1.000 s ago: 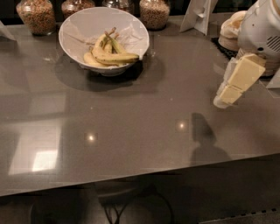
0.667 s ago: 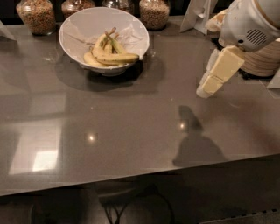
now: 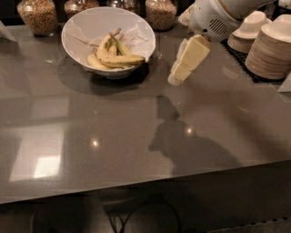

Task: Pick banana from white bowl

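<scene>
The white bowl (image 3: 82,25) stands at the back left of the grey table, lined with crumpled white paper. Several yellow bananas lie in it; the front banana (image 3: 119,59) is curved with brown flecks and a dark end pointing right. My gripper (image 3: 175,79) hangs from the white arm (image 3: 211,18) to the right of the bowl, well above the table, pointing down and left. It holds nothing that I can see and does not touch the bowl.
Glass jars of grains (image 3: 38,16) (image 3: 160,13) stand behind the bowl. Stacks of small pale bowls (image 3: 272,50) (image 3: 248,28) sit on a black mat at the right. The table's front edge (image 3: 145,184) runs across the lower view.
My gripper and arm have moved left across the table, from the right edge to just right of the white bowl. The bowl and bananas have not moved.
</scene>
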